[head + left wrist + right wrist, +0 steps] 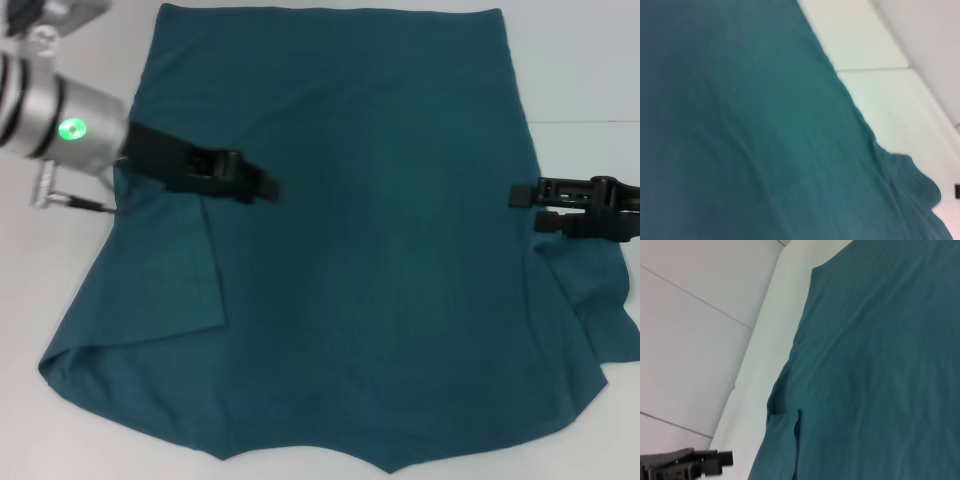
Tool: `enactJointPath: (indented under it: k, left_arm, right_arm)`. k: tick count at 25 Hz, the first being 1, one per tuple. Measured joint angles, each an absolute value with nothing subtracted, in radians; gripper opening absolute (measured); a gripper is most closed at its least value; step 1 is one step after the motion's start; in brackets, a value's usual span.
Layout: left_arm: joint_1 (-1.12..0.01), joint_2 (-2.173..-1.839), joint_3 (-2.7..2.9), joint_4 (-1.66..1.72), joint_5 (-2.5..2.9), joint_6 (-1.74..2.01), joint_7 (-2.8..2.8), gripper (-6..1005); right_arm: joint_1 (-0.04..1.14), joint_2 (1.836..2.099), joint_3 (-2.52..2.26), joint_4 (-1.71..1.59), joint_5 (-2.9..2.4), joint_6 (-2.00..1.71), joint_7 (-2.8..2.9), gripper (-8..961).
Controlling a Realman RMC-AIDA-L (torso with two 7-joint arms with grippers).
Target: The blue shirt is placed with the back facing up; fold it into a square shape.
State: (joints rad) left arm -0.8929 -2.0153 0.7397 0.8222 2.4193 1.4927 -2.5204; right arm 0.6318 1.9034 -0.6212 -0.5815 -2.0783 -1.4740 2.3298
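The blue shirt (380,250) lies spread on the white table, plain side up, hem at the far side. Its left sleeve (185,270) is folded inward over the body. The right sleeve (605,310) still juts out past the right side. My left gripper (265,187) hovers over the shirt's left part, just above the folded sleeve. My right gripper (525,207) is at the shirt's right edge, open, with nothing between its fingers. The left wrist view shows shirt cloth (740,125), table and a black gripper tip. In the right wrist view the shirt (880,365) fills the right part of the frame and the left gripper (715,460) appears far off.
Bare white table (70,290) surrounds the shirt on the left and right (590,60). A seam between table panels (875,70) runs beside the shirt's edge. The shirt's near edge reaches the bottom of the head view.
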Motion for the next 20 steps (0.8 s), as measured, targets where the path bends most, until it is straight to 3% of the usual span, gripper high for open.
enactJointPath:
  k: [5, 8, 9, 13, 17, 20]
  left_arm:
    - [-0.796, -2.002, 0.68, 0.835, 2.362, 1.51, -2.509, 291]
    - [-0.727, -2.007, 0.66, 0.835, 2.29, 1.591, -2.367, 469]
    - [-0.649, -2.023, 0.652, 0.84, 2.235, 1.69, -2.128, 529]
    - [-0.553, -2.069, 0.646, 0.852, 2.22, 1.741, -1.894, 659]
    - [-0.497, -2.111, 0.65, 0.87, 2.219, 1.742, -1.804, 662]
    - [-0.49, -2.119, 0.646, 0.876, 2.218, 1.767, -1.794, 663]
  right_arm:
    - [0.634, 1.904, -0.621, -0.581, -2.079, -1.494, 2.27, 883]
    - [0.633, 1.906, -0.621, -0.582, -2.079, -1.493, 2.245, 882]
    - [0.632, 1.907, -0.621, -0.586, -2.079, -1.49, 2.242, 882]
    - [0.633, 1.902, -0.63, -0.595, -2.08, -1.493, 2.22, 882]
    - [0.634, 1.885, -0.643, -0.595, -2.094, -1.502, 2.218, 881]
    - [0.632, 1.865, -0.646, -0.596, -2.123, -1.536, 2.222, 880]
